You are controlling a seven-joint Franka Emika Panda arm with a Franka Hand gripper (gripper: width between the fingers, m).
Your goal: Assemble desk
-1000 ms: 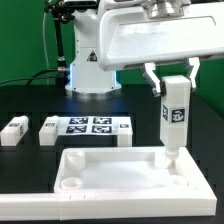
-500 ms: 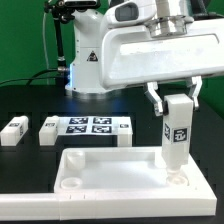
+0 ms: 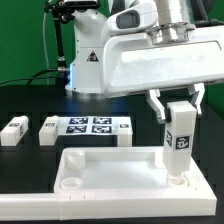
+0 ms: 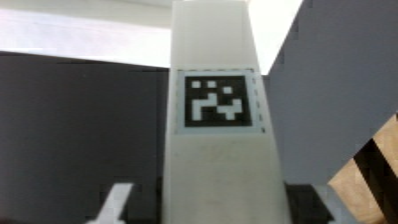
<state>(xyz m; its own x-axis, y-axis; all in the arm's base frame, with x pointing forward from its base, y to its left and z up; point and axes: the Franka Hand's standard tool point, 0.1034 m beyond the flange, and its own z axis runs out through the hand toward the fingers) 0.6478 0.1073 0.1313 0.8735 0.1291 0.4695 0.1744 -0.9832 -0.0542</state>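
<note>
The large white desk panel (image 3: pixel 120 180) lies at the front of the black table, rim up. My gripper (image 3: pixel 178 104) is shut on a white tagged leg (image 3: pixel 179 136) and holds it upright, its lower end at the panel's corner socket on the exterior view's right. In the wrist view the leg (image 4: pixel 221 110) fills the middle, tag facing the camera, between my fingers (image 4: pixel 118 203). Two more legs lie on the table at the exterior view's left: one (image 3: pixel 13 130) at the edge, one (image 3: pixel 49 130) beside the marker board.
The marker board (image 3: pixel 93 127) lies flat behind the panel. The robot's white base (image 3: pixel 90 55) stands at the back with cables beside it.
The gripper and the leg have shifted slightly to the exterior view's right and lowered a little toward the panel's corner.
</note>
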